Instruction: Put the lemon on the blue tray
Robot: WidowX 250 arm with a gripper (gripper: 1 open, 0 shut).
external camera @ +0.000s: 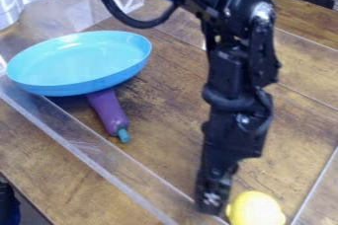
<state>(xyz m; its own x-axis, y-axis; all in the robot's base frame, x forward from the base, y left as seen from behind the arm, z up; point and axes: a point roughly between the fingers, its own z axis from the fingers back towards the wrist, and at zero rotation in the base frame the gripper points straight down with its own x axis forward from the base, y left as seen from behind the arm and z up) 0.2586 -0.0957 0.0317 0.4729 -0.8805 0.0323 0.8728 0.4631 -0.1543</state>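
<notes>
One lemon point(255, 209), one blue tray point(79, 61), one eggplant point(111, 113)

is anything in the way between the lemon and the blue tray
Partly. The hand and the arm above it stand just left of the lemon, on the line toward the blue tray. The eggplant lies under the tray's near rim.
</notes>
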